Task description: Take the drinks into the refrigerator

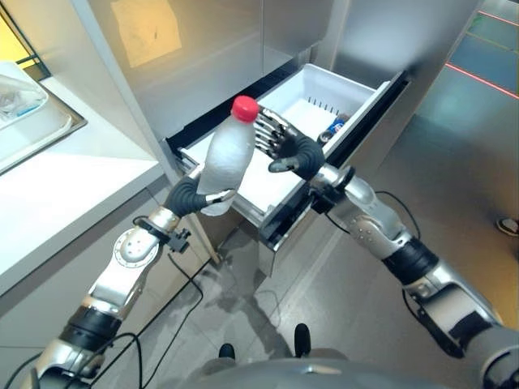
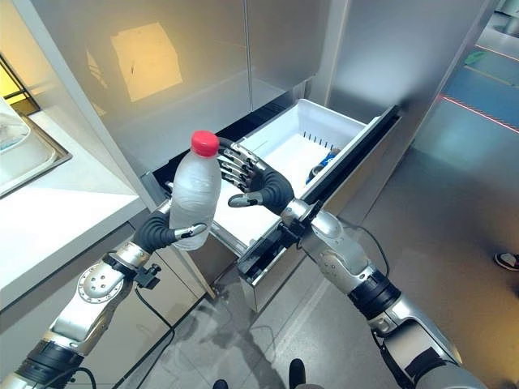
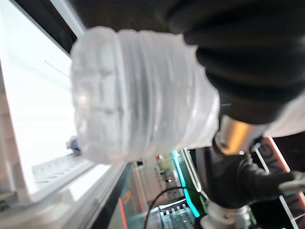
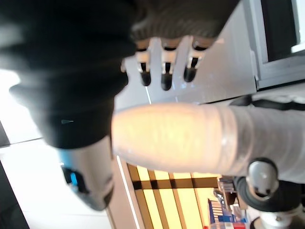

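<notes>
Bottle up over the open fridge drawer, handover looks close!

From the left eye view, the left hand has its fingers clamped round the base of a clear bottle with a red cap, holding it upright above the near corner of the white drawer pulled out of the steel refrigerator; I'd say that keeps it clear of the rim. The right hand waits just beside the cap, fingers apart and loosely bent, holding nothing. A dark can already lies in the drawer. The right eye view gives the same picture, with a pale desk off to the left. Left wrist view: ribbed bottle wall, no label to read. Right wrist view: open fingers past the bottle.
</notes>
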Motion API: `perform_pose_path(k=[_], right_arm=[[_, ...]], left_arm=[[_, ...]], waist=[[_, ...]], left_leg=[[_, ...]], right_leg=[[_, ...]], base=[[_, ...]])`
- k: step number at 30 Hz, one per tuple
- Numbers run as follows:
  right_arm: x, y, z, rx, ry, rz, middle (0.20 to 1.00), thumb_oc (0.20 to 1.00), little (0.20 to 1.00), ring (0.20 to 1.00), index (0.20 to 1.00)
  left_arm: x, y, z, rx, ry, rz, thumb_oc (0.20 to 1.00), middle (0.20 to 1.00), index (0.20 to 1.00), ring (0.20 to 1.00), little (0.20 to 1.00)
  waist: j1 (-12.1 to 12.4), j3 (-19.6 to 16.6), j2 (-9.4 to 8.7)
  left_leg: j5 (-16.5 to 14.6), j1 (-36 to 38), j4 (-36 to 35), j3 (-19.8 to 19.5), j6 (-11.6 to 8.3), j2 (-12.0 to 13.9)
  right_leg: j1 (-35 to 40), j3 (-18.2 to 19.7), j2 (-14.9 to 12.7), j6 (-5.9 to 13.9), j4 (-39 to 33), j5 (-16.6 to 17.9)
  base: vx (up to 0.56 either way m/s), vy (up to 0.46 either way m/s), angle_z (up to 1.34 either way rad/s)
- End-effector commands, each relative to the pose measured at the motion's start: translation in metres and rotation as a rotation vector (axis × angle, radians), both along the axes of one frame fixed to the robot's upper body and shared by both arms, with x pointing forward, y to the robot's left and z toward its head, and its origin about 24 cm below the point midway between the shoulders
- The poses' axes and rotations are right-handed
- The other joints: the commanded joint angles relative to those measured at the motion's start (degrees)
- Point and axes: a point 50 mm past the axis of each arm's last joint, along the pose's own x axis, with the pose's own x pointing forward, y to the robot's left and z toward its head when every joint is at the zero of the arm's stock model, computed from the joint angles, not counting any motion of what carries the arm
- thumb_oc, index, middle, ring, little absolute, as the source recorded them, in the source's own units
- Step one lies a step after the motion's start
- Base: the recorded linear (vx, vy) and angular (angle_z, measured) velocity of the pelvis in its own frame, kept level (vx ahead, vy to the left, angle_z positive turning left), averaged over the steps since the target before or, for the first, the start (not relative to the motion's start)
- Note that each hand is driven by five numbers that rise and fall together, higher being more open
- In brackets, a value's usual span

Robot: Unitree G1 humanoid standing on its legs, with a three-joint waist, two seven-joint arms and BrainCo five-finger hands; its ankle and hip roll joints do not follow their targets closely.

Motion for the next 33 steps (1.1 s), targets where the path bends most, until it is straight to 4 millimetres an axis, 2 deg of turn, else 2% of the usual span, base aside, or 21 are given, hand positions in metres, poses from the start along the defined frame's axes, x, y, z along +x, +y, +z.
perform_pose_path(k=[1,7,8,10,15,31,32,33], right_arm=[[0.002,0.010,0.047,0.105,-0.169,0.029,1.000,1.000,1.000,1.000,1.000],[-0.006,0.033,0.034,0.124,-0.091,0.134,1.000,1.000,1.000,1.000,1.000],[-0.011,0.043,0.024,0.109,-0.051,0.189,1.000,1.000,1.000,1.000,1.000],[-0.017,0.052,0.018,0.090,-0.030,0.239,1.000,1.000,1.000,1.000,1.000],[-0.027,0.066,0.006,0.062,0.010,0.323,1.000,1.000,1.000,1.000,1.000],[-0.036,0.090,0.015,0.104,0.006,0.396,1.000,1.000,1.000,1.000,1.000],[-0.036,0.090,0.016,0.107,0.006,0.395,0.799,0.799,0.799,0.799,0.799],[-0.036,0.091,0.016,0.106,0.007,0.396,0.492,0.492,0.492,0.492,0.492]], left_arm=[[0.011,0.003,0.061,-0.106,-0.263,-0.025,0.200,0.200,0.200,0.200,0.200],[0.012,-0.001,0.060,-0.113,-0.261,-0.022,0.200,0.200,0.200,0.200,0.200],[0.013,-0.003,0.060,-0.115,-0.268,-0.023,0.200,0.200,0.200,0.200,0.200],[0.013,-0.004,0.061,-0.113,-0.278,-0.015,0.200,0.200,0.200,0.200,0.200],[0.014,-0.006,0.062,-0.071,-0.299,-0.002,0.200,0.200,0.200,0.200,0.200],[0.015,-0.012,0.050,-0.071,-0.253,-0.006,0.200,0.200,0.200,0.200,0.200],[0.015,-0.012,0.049,-0.070,-0.249,-0.007,0.200,0.200,0.200,0.200,0.200],[0.014,-0.012,0.048,-0.069,-0.245,-0.009,0.200,0.200,0.200,0.200,0.200]], waist=[[-0.92,-0.65,-1.41],[-0.86,-0.53,-1.39],[-0.87,-0.47,-1.35],[-0.84,-0.46,-1.32],[-0.80,-0.40,-1.27],[-0.30,-0.62,-1.39],[-0.27,-0.62,-1.37],[-0.25,-0.62,-1.38]], left_leg=[[-8.28,1.47,4.97,-1.32,4.18,-3.70],[-8.27,1.57,4.84,-1.39,4.16,-3.59],[-8.23,1.57,4.83,-1.38,4.14,-3.62],[-8.27,1.65,4.79,-1.41,4.14,-3.62],[-8.32,1.74,4.77,-1.55,4.14,-3.63],[-8.58,1.98,4.72,-1.57,4.36,-3.69],[-8.56,1.96,4.72,-1.54,4.37,-3.69],[-8.58,1.97,4.74,-1.52,4.37,-3.69]], right_leg=[[3.06,-2.36,-0.80,1.35,6.98,-11.19],[3.07,-2.27,-0.71,1.23,7.06,-11.39],[3.13,-2.37,-0.74,1.21,7.07,-11.40],[3.27,-2.36,-0.77,1.20,7.01,-11.44],[3.33,-2.46,-0.80,1.26,6.93,-11.47],[3.43,-2.49,-0.82,1.26,6.97,-11.49],[3.41,-2.50,-0.82,1.27,6.97,-11.46],[3.41,-2.44,-0.82,1.26,6.97,-11.46]], base=[[0.00,0.000,0.00],[0.00,0.000,0.00],[0.00,0.000,0.00],[0.00,0.000,0.00],[0.00,0.000,0.00],[0.00,0.000,0.00],[0.00,0.000,0.00],[0.00,0.000,0.00]])
